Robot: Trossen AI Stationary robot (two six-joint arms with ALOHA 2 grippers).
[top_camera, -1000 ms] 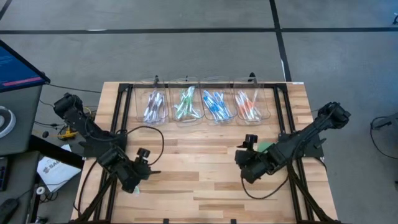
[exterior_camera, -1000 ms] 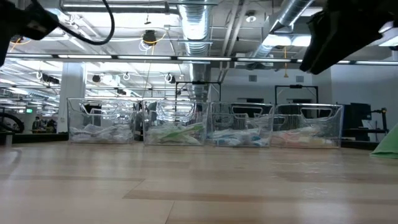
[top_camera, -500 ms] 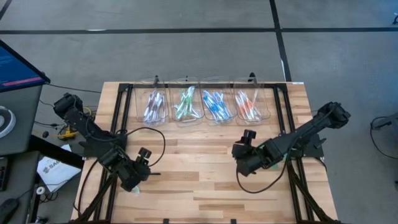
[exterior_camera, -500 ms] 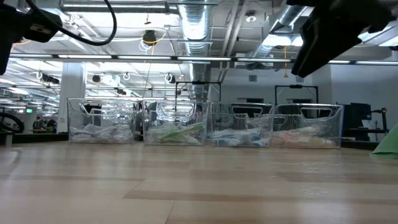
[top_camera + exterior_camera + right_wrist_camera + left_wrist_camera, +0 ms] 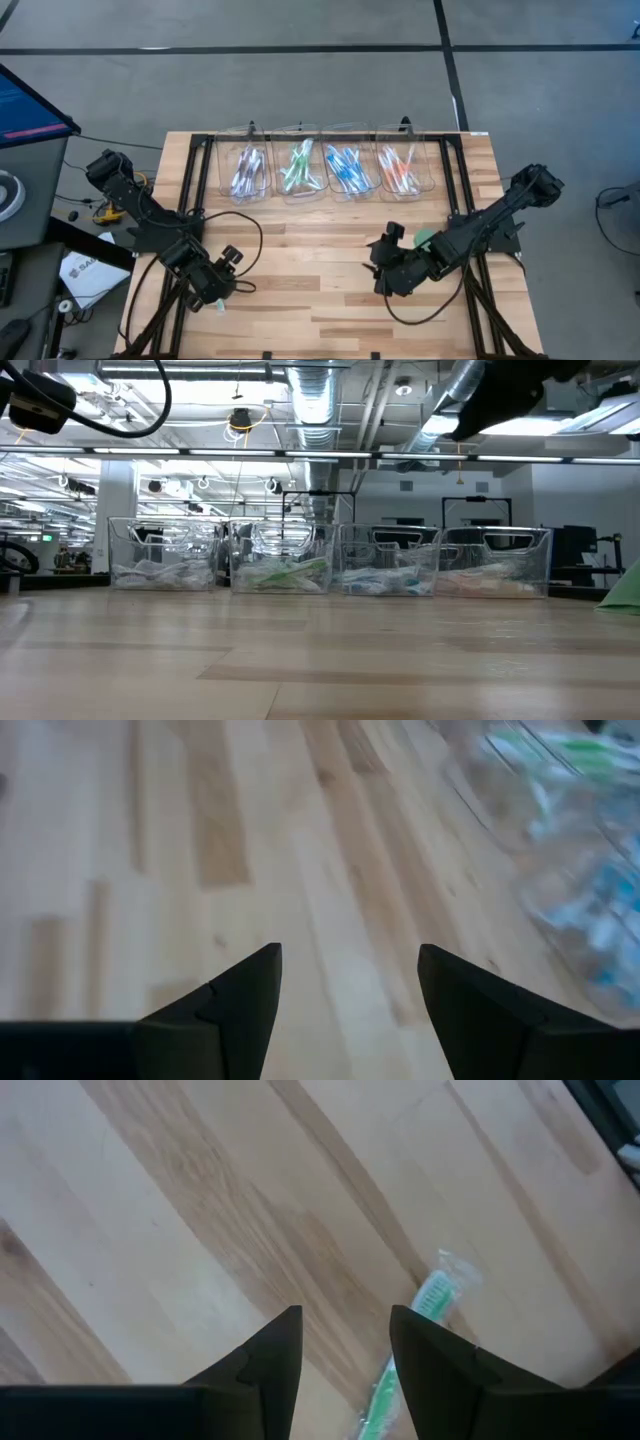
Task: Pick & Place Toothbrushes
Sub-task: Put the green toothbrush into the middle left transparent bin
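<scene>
Item: toothbrush sorting, state of play

- Left gripper (image 5: 216, 296): I have it low over the near left part of the table (image 5: 330, 300). In its wrist view the fingers stand parted with part of the green brush showing between them, holding nothing.
- Green toothbrush (image 5: 405, 1360): still wrapped, flat on the boards just beside the left fingers (image 5: 265, 1365), close to the table's left edge. It looks like the last loose one.
- Right gripper (image 5: 378, 270): near table centre, jaws wide apart and empty; its wrist view shows wood, with the green and blue bins at the top right.
- Bins (image 5: 330, 170): four clear ones in a row along the far side, holding purple (image 5: 247, 170), green (image 5: 296, 166), blue (image 5: 345, 168) and orange (image 5: 399, 170) brushes.
- Green object (image 5: 424, 238): standing up from the table, partly under the right arm.

Step in hand, as I judge it: lining up the left gripper on the stray green brush. Next I need to shift sideways until the handle lies between the fingers, come down, close, then carry it to the second bin from the left.

Room: the middle of the table is open for the carry. The brush sits near the edge and the frame rail, so a nudge could push it off
</scene>
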